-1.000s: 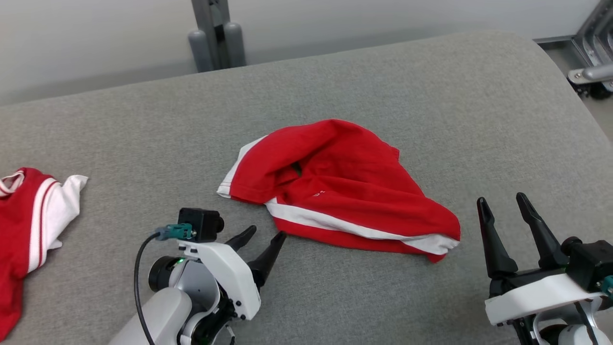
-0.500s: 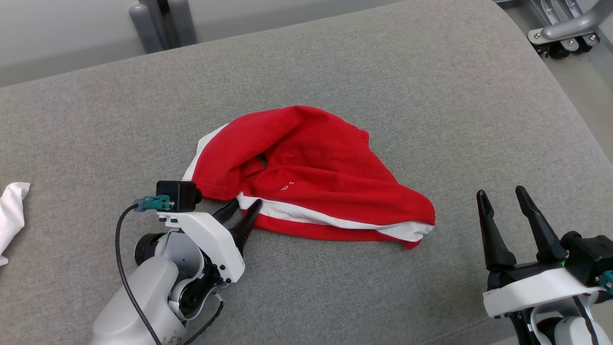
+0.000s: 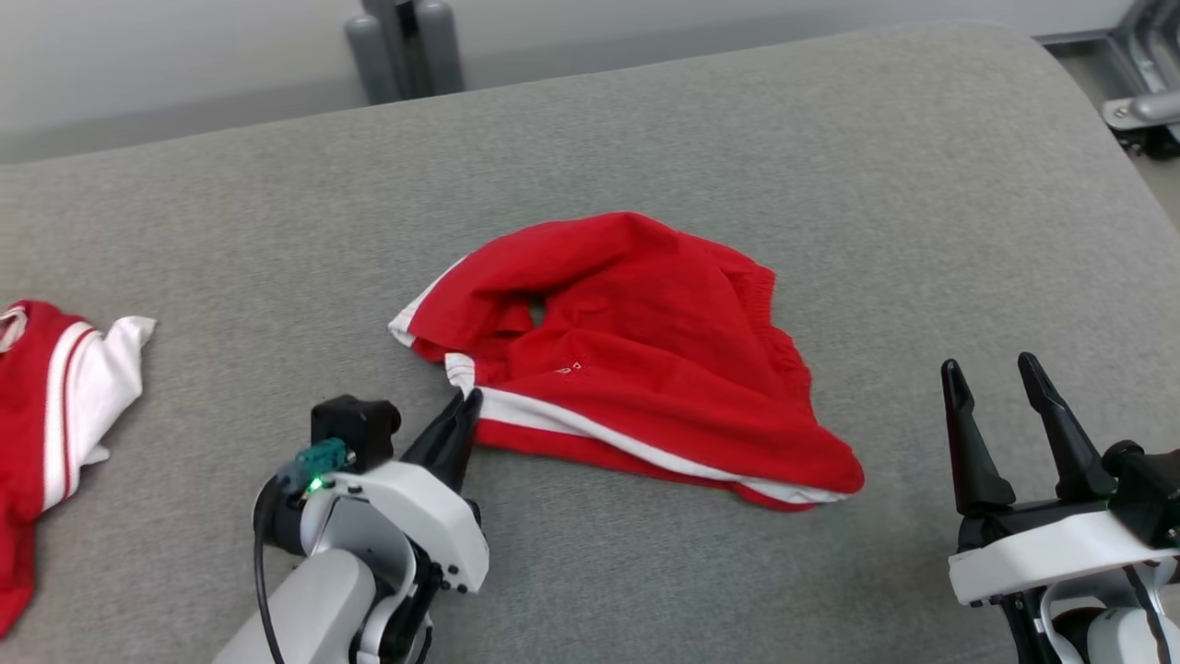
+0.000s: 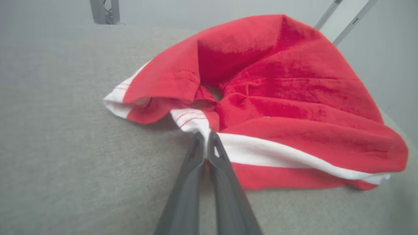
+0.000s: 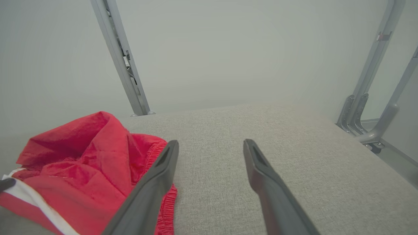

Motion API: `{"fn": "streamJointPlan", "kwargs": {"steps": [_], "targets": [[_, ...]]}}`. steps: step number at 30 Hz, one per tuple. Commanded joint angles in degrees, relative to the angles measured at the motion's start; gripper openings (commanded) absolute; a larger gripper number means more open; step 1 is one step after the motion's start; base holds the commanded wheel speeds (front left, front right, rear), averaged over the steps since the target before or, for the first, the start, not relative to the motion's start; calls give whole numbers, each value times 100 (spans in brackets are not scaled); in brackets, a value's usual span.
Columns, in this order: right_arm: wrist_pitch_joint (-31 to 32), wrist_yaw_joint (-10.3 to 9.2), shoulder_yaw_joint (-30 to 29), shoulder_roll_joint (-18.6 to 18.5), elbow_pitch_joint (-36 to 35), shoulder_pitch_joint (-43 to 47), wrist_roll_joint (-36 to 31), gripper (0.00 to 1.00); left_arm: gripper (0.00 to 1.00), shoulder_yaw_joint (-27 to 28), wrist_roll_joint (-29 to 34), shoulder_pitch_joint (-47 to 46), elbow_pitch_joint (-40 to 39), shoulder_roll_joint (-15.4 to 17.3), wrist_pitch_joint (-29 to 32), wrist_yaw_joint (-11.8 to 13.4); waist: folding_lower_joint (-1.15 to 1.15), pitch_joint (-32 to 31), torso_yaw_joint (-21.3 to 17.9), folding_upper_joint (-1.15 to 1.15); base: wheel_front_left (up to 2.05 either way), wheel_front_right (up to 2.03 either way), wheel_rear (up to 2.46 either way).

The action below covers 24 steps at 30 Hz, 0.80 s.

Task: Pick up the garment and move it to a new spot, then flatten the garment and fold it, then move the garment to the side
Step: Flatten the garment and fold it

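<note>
Left gripper is clamped on the garment. In the left wrist view both fingers are pressed together with no gap, pinching the white stripe at a hem corner. The garment is a pair of red shorts with a white side stripe and an elastic waistband. It lies crumpled around the middle of the grey fabric surface, a bit closer to the near edge than the far one. The pinched corner is on the end of the garment toward the surface's left edge, and from there the stripe runs along the near side toward the right edge. The cloth is bunched and folded over itself, with a small opening between the folds and the waistband on the side toward the right edge. The bulk of it rests on the surface; cannot tell if the pinched corner is lifted off. Right gripper sits by the near right corner, fingers spread apart with nothing between them, near the garment's right end but clear of the cloth. A second red-and-white garment is heaped at the left edge, well apart. A grey metal post stands behind the far edge, and a metal frame leg past the far right corner.
</note>
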Motion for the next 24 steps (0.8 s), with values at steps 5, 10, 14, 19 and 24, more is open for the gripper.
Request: {"fn": "streamJointPlan", "kwargs": {"steps": [5,10,14,19,24], "targets": [[109,-2,-84,-25,-112,12,-110,100,0,-127,438,468,-737,189,-159,622,0,-88,550,0,0,0,0],[164,-2,-92,-25,-153,-24,-131,100,0,-173,573,772,-1165,233,-131,1034,0,-110,831,0,0,0,0],[201,-2,-44,-26,-168,-113,-140,100,42,-235,407,1078,-1397,213,118,1181,0,-120,990,0,0,0,0],[187,-2,-81,-26,-158,-117,-128,100,100,-149,403,1183,-1557,299,126,1335,0,-145,998,0,0,0,0],[158,-2,-227,-25,-194,-68,-148,100,100,125,502,1210,-1877,617,-35,1506,0,-199,935,0,0,0,0]]}}
